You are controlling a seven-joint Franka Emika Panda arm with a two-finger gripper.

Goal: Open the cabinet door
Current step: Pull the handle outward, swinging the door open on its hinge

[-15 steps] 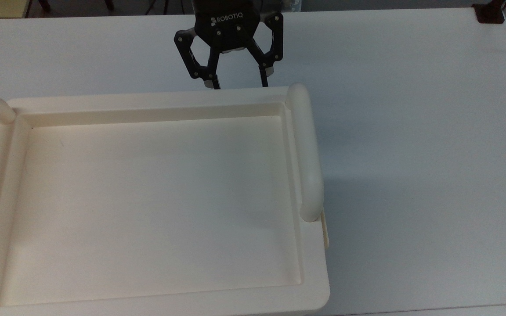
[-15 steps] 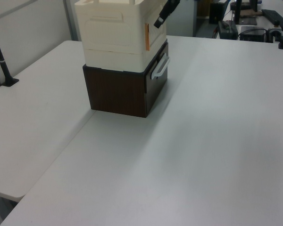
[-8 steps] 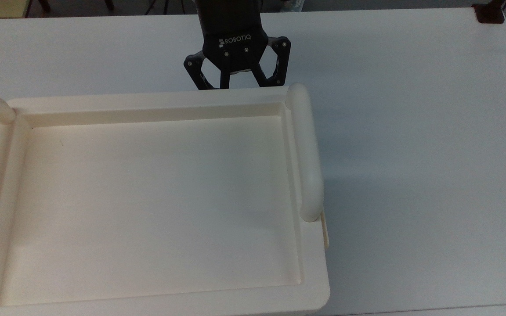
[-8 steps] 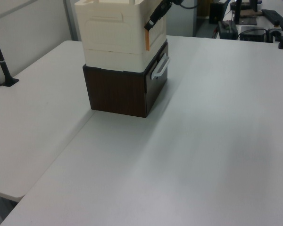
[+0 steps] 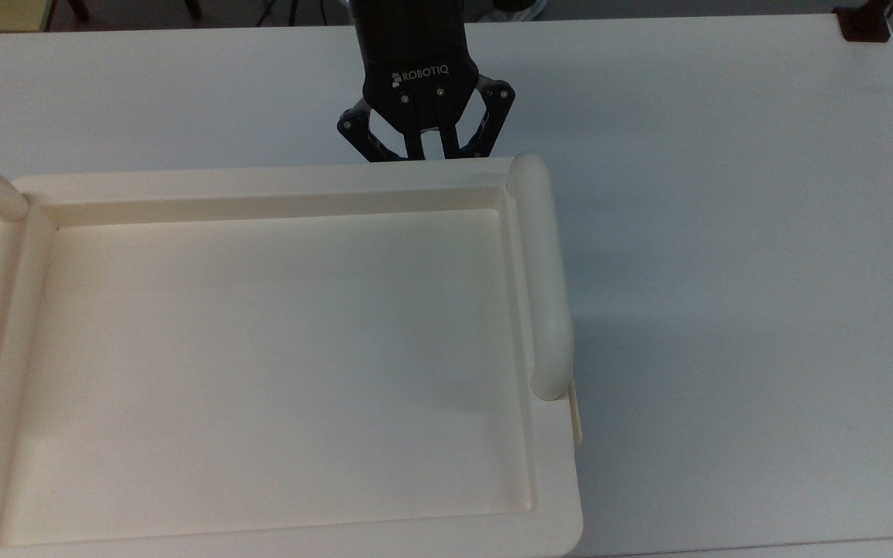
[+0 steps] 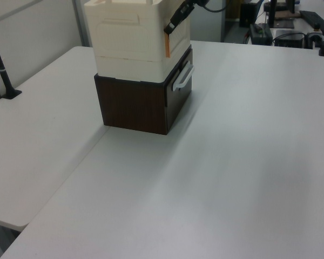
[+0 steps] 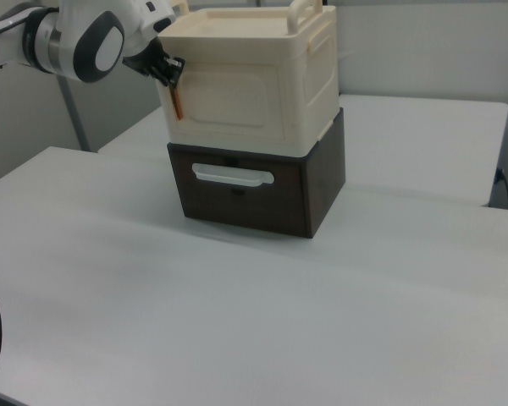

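— Any writing to read?
— "ROBOTIQ" in white on the black claw [image 5: 427, 155], which hangs at the cabinet's far rim in the top view.

— And the claw's state?
— Its fingers [image 5: 415, 149] are drawn close, tips hidden behind the rim; they pinch the cabinet door's edge by the orange strip.

— Where's the cabinet?
— The cream cabinet [image 7: 254, 85] sits on a dark brown drawer unit [image 7: 262, 190] on the white bench [image 6: 232, 162], nearer its far edge in the left view. The cabinet door [image 7: 233, 101] faces the right view's camera, an orange strip [image 7: 177, 103] at its left edge beside the claw.

— Anything in the tray top?
— The recessed tray top [image 5: 260, 364] holds nothing.
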